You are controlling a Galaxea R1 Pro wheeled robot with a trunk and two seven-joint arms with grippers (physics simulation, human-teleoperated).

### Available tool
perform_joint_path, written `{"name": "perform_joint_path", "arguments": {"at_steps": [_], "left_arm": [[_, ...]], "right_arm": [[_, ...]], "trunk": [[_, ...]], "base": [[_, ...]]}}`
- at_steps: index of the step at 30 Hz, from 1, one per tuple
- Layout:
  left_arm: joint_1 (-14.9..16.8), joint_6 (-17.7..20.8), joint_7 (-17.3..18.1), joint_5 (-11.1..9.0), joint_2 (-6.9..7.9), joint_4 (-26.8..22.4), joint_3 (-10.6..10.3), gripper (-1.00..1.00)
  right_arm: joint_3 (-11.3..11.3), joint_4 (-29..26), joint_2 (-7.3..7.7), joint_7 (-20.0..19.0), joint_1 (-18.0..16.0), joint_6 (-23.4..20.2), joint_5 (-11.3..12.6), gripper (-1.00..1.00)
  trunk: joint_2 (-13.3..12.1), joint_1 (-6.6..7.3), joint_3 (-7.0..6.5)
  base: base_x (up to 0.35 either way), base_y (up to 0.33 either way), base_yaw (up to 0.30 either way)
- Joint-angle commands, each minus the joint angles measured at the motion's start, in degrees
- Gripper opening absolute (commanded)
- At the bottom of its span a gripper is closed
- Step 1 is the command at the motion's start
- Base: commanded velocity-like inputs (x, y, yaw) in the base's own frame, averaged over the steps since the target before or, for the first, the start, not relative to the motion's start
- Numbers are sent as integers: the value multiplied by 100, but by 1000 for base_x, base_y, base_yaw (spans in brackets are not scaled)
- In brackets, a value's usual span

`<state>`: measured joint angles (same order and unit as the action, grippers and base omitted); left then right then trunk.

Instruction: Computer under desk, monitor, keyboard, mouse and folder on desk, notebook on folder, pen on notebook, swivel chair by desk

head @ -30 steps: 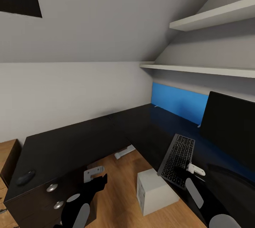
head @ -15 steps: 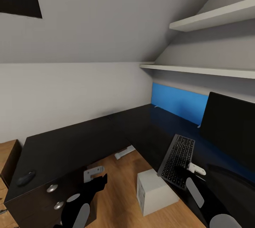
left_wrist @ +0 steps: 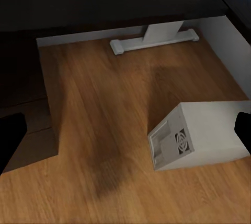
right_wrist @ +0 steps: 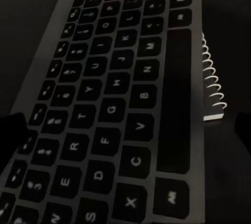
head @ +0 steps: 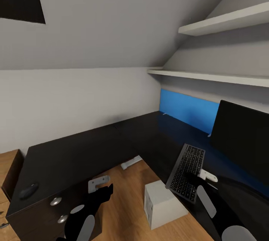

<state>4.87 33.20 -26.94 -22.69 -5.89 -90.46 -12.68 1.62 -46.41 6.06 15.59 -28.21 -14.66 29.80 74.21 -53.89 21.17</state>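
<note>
The black L-shaped desk (head: pixel 74 155) fills the corner, with its blue back panel (head: pixel 188 110) at the right. The black monitor (head: pixel 243 140) stands on the right wing. In front of it lies the dark keyboard (head: pixel 188 167), angled along the desk's inner edge. My right gripper (head: pixel 193 179) hovers open just over the keyboard's (right_wrist: pixel 110 93) near end, fingertips (right_wrist: pixel 11 130) spread wide. A notebook's spiral edge (right_wrist: pixel 212 85) lies beside the keyboard. The mouse (head: pixel 28 191) sits far off on the left wing. The white computer (head: pixel 163 203) stands on the floor. My left gripper (head: pixel 106 192) hangs open over the floor to the left of the computer (left_wrist: pixel 201 140).
Black drawers with silver knobs (head: pixel 56 201) front the left wing. A white desk foot (left_wrist: pixel 152 38) rests on the wood floor (left_wrist: pixel 104 114) by the wall. Two white wall shelves (head: pixel 209 76) hang above the right wing. A wooden unit (head: pixel 7 166) stands at far left.
The whole head picture has slid slightly downward, so the camera moved. Both arms, the keyboard and the other things keep their places.
</note>
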Motion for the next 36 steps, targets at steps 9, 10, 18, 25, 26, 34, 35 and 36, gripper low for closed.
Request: {"name": "perform_joint_path", "arguments": {"at_steps": [9,10,18,25,26,34,35,36], "left_arm": [[5,19,-51,-62,1,-6,-6,100],[5,20,-50,-61,1,-5,-6,100],[5,4,-56,-60,1,-6,-15,100],[5,5,-56,-60,1,-7,-15,100],[5,5,-56,-60,1,-7,-15,100],[5,7,-56,-61,1,-35,-64,100],[5,6,-56,-62,-1,-40,-65,100],[5,4,-56,-63,-5,-55,-66,100]], "right_arm": [[-4,-267,-25,32,0,-42,91,100],[-4,-285,-29,32,0,-43,96,100],[-4,-308,-26,32,0,-45,105,100],[-2,-307,-23,32,0,-45,100,100],[-1,-307,-20,32,0,-45,99,100],[-6,-301,-1,61,0,-55,64,100],[-7,-299,-1,64,0,-60,61,100],[-17,-277,0,73,0,-74,52,100]], "trunk": [[4,0,7],[4,0,7],[4,0,7],[4,0,7],[4,0,7],[4,0,7],[4,0,7],[4,0,7]], "base": [[0,0,0],[0,0,0],[103,-39,0],[155,-84,0],[35,-23,0],[6,-4,0],[2,-1,0],[0,0,0]]}}
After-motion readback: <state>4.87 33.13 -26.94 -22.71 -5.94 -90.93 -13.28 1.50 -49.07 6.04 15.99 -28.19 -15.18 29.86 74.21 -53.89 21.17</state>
